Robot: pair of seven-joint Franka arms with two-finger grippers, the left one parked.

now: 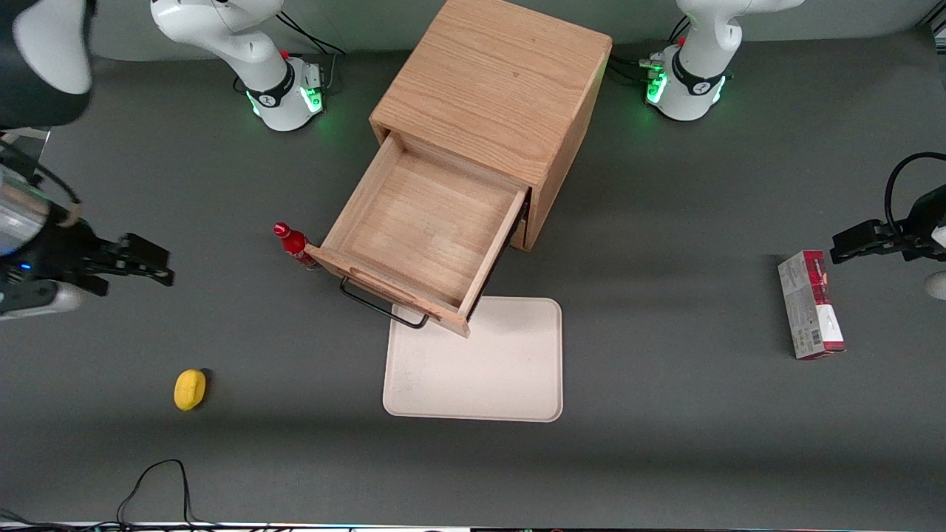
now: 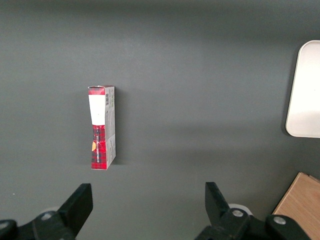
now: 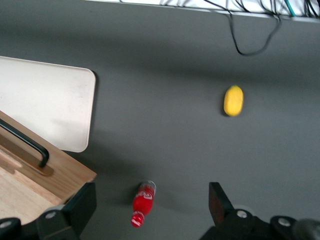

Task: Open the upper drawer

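The upper drawer of the oak cabinet is pulled far out, its wide tray bare inside. Its thin black bar handle hangs over the near edge of the drawer front; the handle also shows in the right wrist view. The lower drawer is hidden under the upper one. My right gripper is open and holds nothing. It hovers high above the table, well off from the drawer toward the working arm's end. Its black fingers frame a red bottle.
A small red bottle stands beside the drawer's front corner. A cream tray lies flat on the table under and nearer the camera than the drawer front. A yellow lemon lies nearer the camera. A red-and-white box lies toward the parked arm's end.
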